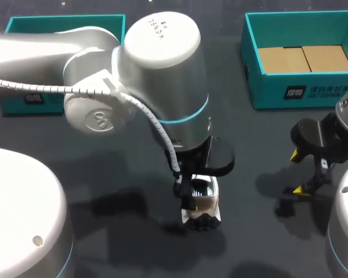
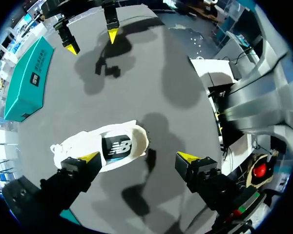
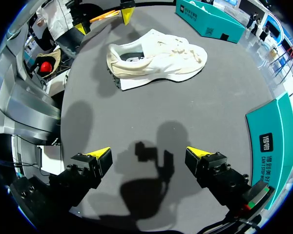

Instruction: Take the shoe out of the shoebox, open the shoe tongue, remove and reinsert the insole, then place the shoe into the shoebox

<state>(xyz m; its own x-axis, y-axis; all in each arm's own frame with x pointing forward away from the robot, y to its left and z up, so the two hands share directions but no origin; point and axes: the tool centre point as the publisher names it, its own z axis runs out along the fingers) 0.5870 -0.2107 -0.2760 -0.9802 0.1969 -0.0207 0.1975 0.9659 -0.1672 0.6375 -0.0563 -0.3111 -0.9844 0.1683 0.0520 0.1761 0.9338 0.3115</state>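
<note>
In the head view, the shoe [image 1: 202,213] is seen on the table [image 1: 104,162], outside the shoebox [image 1: 252,69], under the left gripper [image 1: 194,200]. The right gripper [image 1: 297,172] is held well apart from it.

In the left wrist view, the jaws are spread wide, with the heel end of the shoe [image 2: 102,148] below them.

In the right wrist view, the jaws are also apart, and only bare table is found between them. The shoe [image 3: 156,61] lies ahead.

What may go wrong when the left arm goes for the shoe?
The left gripper is open above the shoe, with one finger over it and the other over bare table; closing may push the shoe aside. The right gripper is open and away from the shoe, so nothing steadies it.
</note>
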